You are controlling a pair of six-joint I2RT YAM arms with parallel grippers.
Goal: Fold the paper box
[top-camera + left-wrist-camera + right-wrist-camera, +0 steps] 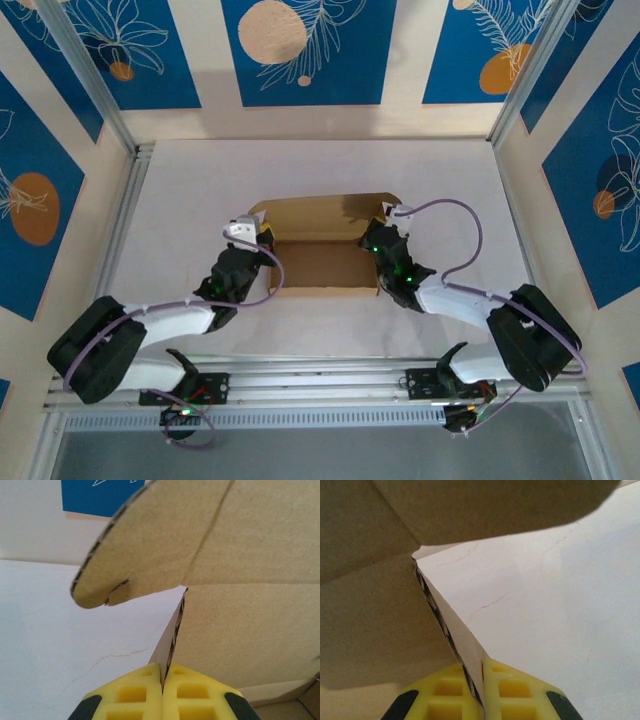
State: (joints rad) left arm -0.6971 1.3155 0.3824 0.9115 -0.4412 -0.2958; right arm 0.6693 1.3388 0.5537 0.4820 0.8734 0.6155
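A half-formed brown paper box (318, 262) sits mid-table (200, 180). The left fingers (131, 695) are closed on its left side wall, and the right fingers (516, 692) on its right. The step appears to be standing the walls up; next, the rear flap likely needs folding.

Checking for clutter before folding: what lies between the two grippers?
In the top view, the bare floor of the paper box spans from the left gripper to the right gripper.

White-black arms (170, 320), yellow claw pads (131, 695).
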